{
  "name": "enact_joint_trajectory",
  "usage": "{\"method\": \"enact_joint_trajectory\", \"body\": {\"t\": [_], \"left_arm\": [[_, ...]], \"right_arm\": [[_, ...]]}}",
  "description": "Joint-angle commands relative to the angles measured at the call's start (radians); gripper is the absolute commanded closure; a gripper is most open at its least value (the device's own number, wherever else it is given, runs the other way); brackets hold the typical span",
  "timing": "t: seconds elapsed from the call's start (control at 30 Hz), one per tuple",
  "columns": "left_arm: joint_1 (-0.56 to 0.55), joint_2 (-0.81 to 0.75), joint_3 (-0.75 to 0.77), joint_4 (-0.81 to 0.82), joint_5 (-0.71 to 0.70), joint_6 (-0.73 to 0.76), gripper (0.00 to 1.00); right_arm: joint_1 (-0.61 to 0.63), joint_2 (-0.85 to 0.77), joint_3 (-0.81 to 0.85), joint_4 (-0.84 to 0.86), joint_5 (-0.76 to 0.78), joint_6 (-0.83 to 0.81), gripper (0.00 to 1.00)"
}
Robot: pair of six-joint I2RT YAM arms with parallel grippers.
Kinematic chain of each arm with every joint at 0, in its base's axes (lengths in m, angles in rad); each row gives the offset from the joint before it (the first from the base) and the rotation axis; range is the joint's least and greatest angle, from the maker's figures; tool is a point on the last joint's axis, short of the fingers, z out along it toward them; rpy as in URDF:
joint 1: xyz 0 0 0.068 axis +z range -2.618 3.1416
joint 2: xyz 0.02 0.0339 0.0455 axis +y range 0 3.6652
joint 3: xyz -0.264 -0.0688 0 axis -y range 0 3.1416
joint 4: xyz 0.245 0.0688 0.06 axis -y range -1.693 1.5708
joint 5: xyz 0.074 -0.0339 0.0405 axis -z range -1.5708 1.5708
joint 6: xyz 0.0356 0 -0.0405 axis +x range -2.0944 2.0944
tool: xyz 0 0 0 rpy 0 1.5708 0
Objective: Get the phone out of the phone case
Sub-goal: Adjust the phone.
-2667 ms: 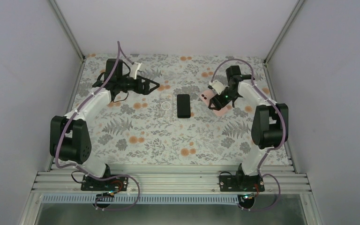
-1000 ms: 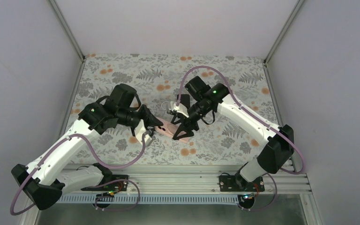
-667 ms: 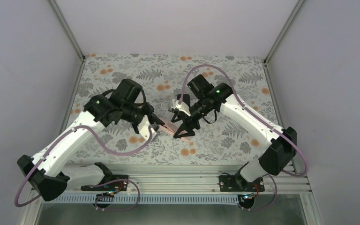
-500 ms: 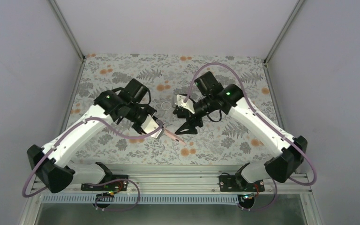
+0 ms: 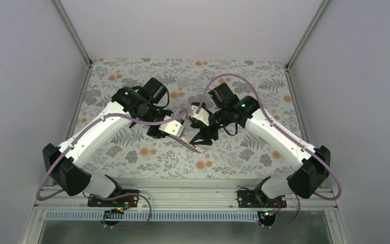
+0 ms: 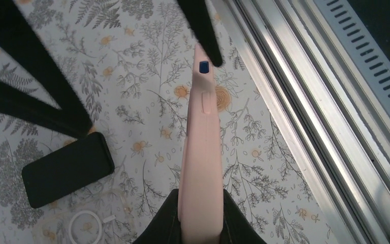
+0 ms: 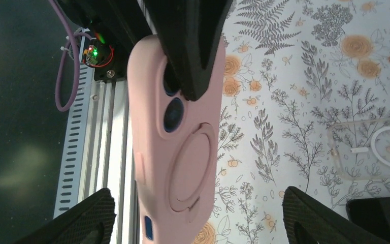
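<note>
The left end effector [image 6: 199, 213] is pressed together on 1 end of the pink phone case [image 6: 200, 147], pinching it by its 2 broad faces; the case is held up off the floral tabletop [image 5: 233, 162], edge-on to the left wrist camera, over the near middle of the tabletop between the 2 arms; the phone [image 7: 174, 114] sits inside it, showing dark blue through the camera cutouts and at a side button; the right end effector [image 7: 195, 203] is spread wide, its fingers [image 7: 84, 221] standing well out on either side of the case's free end; in the left wrist view 1 right finger overlaps that end beside the blue button, though whether it presses there cannot be told; below lie a flat black device [image 6: 66, 169], a white ring [image 6: 85, 227] and a clear case [image 7: 368, 147].
</note>
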Motion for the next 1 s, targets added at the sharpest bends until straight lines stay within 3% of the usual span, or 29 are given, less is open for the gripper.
{"method": "enact_joint_trajectory", "body": {"t": [0.0, 0.5, 0.57, 0.7, 0.8, 0.97], "left_arm": [[0.023, 0.036, 0.072, -0.006, 0.073, -0.08, 0.98], [0.097, 0.126, 0.186, -0.06, 0.183, -0.141, 0.98], [0.098, 0.133, 0.192, -0.062, 0.189, -0.152, 0.98], [0.104, 0.147, 0.208, -0.059, 0.188, -0.185, 0.96], [0.137, 0.151, 0.237, -0.049, 0.22, -0.22, 0.81], [0.24, 0.179, 0.358, -0.039, 0.349, -0.299, 0.38]], "right_arm": [[0.015, 0.003, -0.024, 0.055, 0.025, 0.071, 0.25], [0.041, 0.026, -0.076, 0.157, 0.106, 0.145, 0.61], [0.043, 0.031, -0.069, 0.162, 0.107, 0.151, 0.69], [0.045, 0.032, -0.06, 0.166, 0.112, 0.153, 0.95], [0.043, 0.02, -0.053, 0.172, 0.109, 0.161, 0.96], [0.003, -0.007, -0.028, 0.211, 0.05, 0.207, 0.96]]}}
